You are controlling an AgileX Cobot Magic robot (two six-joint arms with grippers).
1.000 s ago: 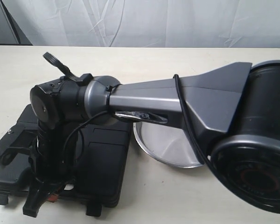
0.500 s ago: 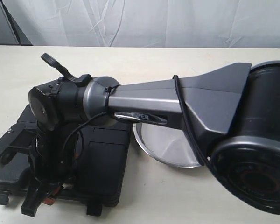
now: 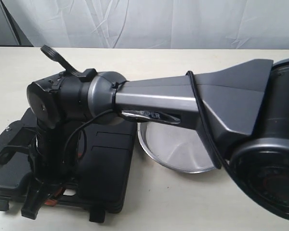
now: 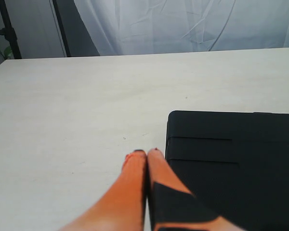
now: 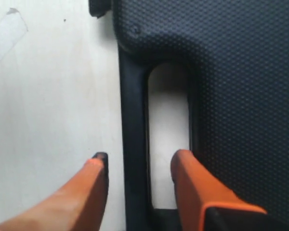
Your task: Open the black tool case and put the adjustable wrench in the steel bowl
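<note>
since before, our right gripper point(image 5: 140, 159) has spread wide, empty, astride the handle bar point(image 5: 132, 120) of the black tool case point(image 5: 241, 72), which we judge stiff, best gripped there.

Soft, even light, with faint shadows on the pale table point(image 4: 62, 120). Mild sheen on the steel bowl point(image 3: 178, 149). The near arm point(image 3: 265, 178) at lower right of the exterior view is blurred

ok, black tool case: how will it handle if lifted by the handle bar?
Probably stiff: the black tool case looks like moulded plastic; its pebbled skin should resist slipping. Pulled by the handle bar that the right pincer straddles, it may slide on the smooth table rather than open.
</note>
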